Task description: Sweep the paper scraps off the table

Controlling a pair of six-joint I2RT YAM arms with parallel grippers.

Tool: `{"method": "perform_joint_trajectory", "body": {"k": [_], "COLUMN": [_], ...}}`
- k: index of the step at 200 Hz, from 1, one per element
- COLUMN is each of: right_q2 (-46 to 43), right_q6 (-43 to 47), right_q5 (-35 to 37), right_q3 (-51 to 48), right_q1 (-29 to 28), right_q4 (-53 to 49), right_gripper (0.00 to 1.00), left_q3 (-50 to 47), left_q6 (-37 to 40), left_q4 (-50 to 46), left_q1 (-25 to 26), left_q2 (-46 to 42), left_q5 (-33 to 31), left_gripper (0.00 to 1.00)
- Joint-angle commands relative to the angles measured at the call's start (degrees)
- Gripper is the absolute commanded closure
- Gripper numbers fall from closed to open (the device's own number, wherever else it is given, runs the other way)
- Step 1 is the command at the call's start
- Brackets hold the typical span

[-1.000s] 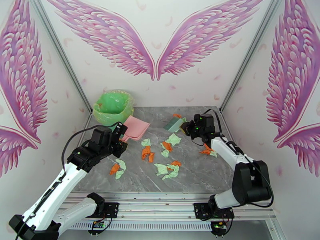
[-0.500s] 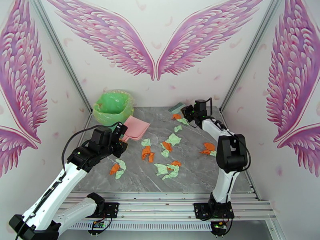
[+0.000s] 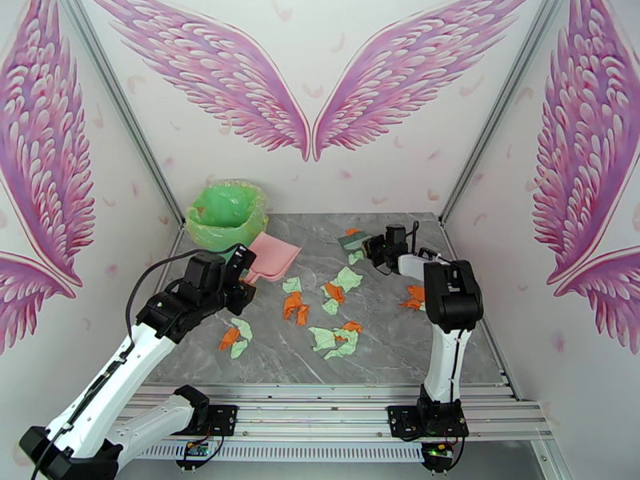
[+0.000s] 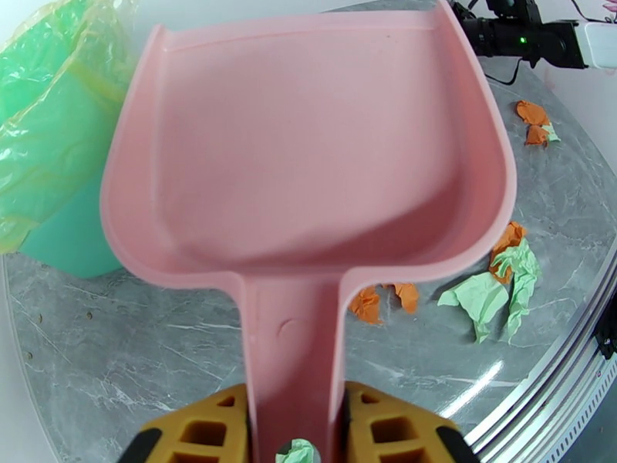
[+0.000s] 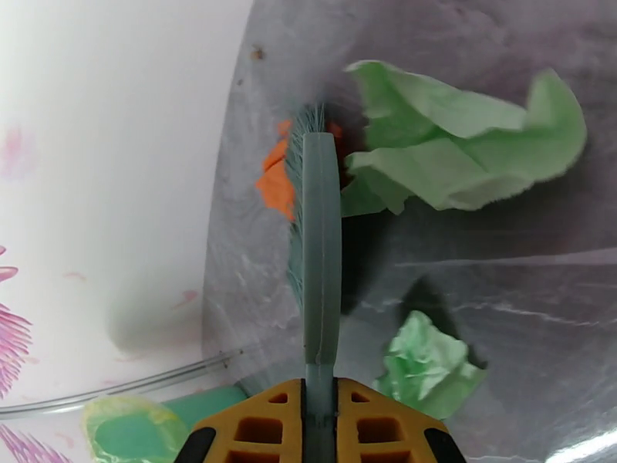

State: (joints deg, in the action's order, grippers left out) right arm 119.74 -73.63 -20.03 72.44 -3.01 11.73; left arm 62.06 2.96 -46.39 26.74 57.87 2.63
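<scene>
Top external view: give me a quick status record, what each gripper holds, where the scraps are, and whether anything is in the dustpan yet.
left gripper: shut on the pink dustpan handle
right gripper: shut on the brush
dustpan contents: none
paper scraps: scattered across mid table, a few by the right edge
brush position: far side, over an orange scrap, green scrap beside it
bin: far left corner, green liner

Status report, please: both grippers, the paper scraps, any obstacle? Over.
Left gripper shut on pink dustpan handle. Right gripper shut on brush. Paper scraps scattered on table, dustpan empty. No obstacle seen.
</scene>
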Motion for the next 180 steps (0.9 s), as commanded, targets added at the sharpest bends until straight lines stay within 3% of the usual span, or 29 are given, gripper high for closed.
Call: {"method": "perform_joint_trajectory", "body": {"k": [1,51,111,149,180], "right_q2": [-3.58,-14.38,-35.25,-50.01,-48.72], "right_q6": [-2.88,1.91,9.14,15.98,24.15], "right_q5": [-2.52,-4.67,-8.30,-7.36,-15.82], "right_q3": [-4.75,-14.50,-25.76,-24.00,-17.65], "right_q1": [1.10,1.77,1.77,0.84,-7.04], "right_q4": [3.45,-0.91,-12.58,-24.80,-32.76], "right_gripper": [1.00,1.00,1.00,1.00,1.00], "left_q3": [0.69,0.68,0.43,0.31,0.95], "left_q6": [-0.06,-0.01,0.03,0.02,0.28], "left_q4": [0.59,0.51,-0.01,0.12,-0.28], "left_q1": [0.14,0.25,0.66,0.81,0.76], "left_q2": [0.72,0.76,-0.16,-0.82,-1.25], "left_q5": [1.49,1.14,0.72,0.03,0.37], "left_gripper": [1.00,1.00,1.00,1.00,1.00]}}
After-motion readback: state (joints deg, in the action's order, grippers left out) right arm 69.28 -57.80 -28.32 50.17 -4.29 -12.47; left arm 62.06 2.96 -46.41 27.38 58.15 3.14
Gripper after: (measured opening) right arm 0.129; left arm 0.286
